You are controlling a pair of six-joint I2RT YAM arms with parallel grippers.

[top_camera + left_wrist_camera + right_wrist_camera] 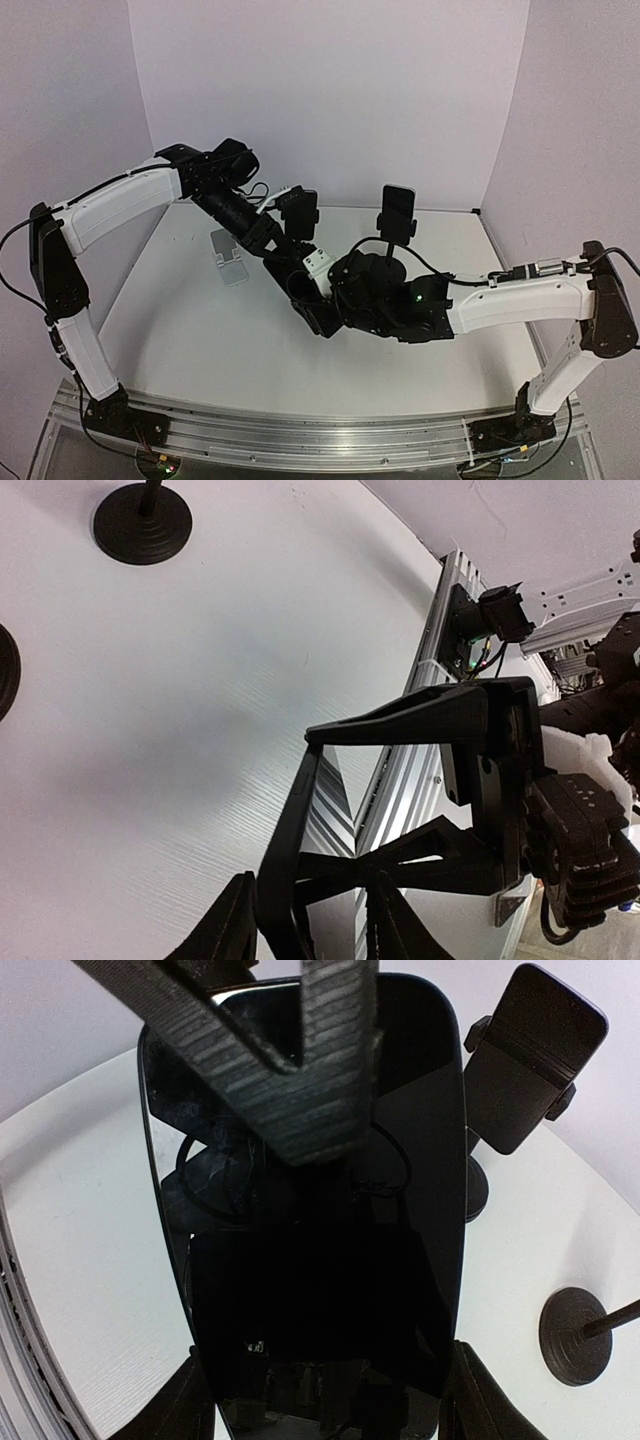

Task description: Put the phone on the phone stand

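White tabletop (180,340), pale walls. The right gripper (325,1405) clamps the phone (320,1260) across its width at one end, a finger on either long edge. The phone's long axis runs straight out from those fingers, glass toward the wrist camera. The left gripper (315,925) sits narrow around the far end, one ribbed pad (290,1070) lying over the glass (whether both pads press, I cannot tell). From above the phone is buried among the wrists at mid-table, apart from the silver stand (230,260) and from one black pole stand (398,225) and another (298,212).

White table (200,340), lilac walls (330,90), metal rail (300,440)
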